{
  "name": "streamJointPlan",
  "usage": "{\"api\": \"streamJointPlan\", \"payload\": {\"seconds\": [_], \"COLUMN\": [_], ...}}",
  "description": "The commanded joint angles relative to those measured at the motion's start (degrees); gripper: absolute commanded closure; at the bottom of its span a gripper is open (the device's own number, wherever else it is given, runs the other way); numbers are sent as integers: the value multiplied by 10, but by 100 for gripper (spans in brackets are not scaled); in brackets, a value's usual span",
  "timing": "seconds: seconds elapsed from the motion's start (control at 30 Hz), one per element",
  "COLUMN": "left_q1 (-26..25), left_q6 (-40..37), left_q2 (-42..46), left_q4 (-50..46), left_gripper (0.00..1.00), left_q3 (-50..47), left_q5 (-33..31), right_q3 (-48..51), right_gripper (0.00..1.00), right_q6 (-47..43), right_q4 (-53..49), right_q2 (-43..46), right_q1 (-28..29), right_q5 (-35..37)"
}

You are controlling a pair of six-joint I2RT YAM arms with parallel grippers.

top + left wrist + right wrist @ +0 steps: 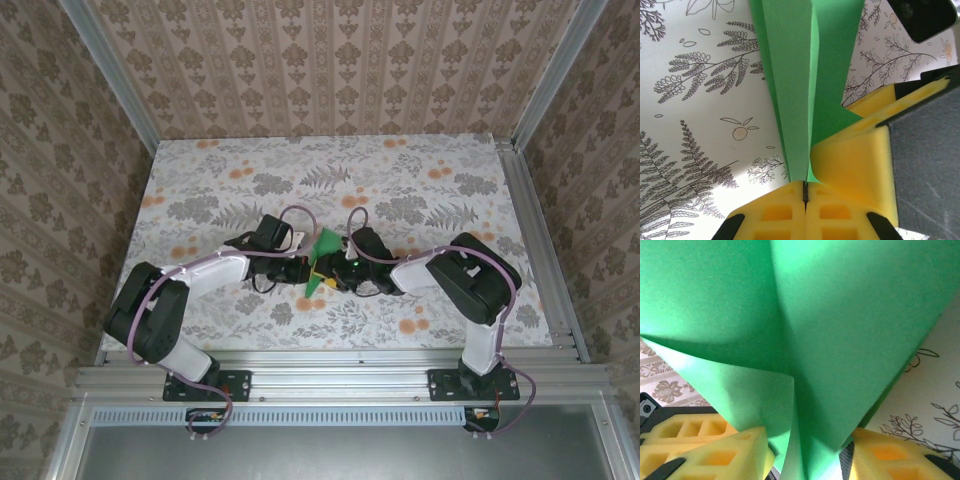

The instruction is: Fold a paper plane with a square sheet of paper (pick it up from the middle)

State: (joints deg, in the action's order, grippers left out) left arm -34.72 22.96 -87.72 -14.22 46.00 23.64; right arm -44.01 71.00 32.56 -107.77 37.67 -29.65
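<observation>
Left jaws pressed together, pinching the paper (pixel 790 75) by one edge. Right jaws stand apart around its fold; whether they grip, I cannot tell. I see the paper between both arms, mid-counter (pixel 200 180), with open room behind and the counter's edges well apart from it.

Left arm (pixel 190 280) and right arm (pixel 455 272): elbows out, forearms turned inward, wrists low and nearly meeting midway between the bases. Left gripper (pixel 805 186): pads pressed flat together, pinching the paper (pixel 790 75). Right gripper (pixel 807 452): jaws apart, straddling the paper, with one yellow pad (pixel 855 160) just beside the left gripper's tips.
</observation>
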Motion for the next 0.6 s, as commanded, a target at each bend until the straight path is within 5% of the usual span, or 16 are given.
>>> {"api": "streamJointPlan", "payload": {"seconds": [0.0,0.57], "left_q1": [4,23], "left_q6": [12,40], "left_q2": [16,25], "left_q4": [10,38], "left_gripper": [100,99], "left_q3": [-10,-34], "left_q5": [15,27], "right_q3": [-7,-25], "right_gripper": [59,78], "right_q6": [20,28], "right_q4": [31,44], "right_q2": [-14,-50], "right_q1": [4,9], "right_q5": [-12,-14]}}
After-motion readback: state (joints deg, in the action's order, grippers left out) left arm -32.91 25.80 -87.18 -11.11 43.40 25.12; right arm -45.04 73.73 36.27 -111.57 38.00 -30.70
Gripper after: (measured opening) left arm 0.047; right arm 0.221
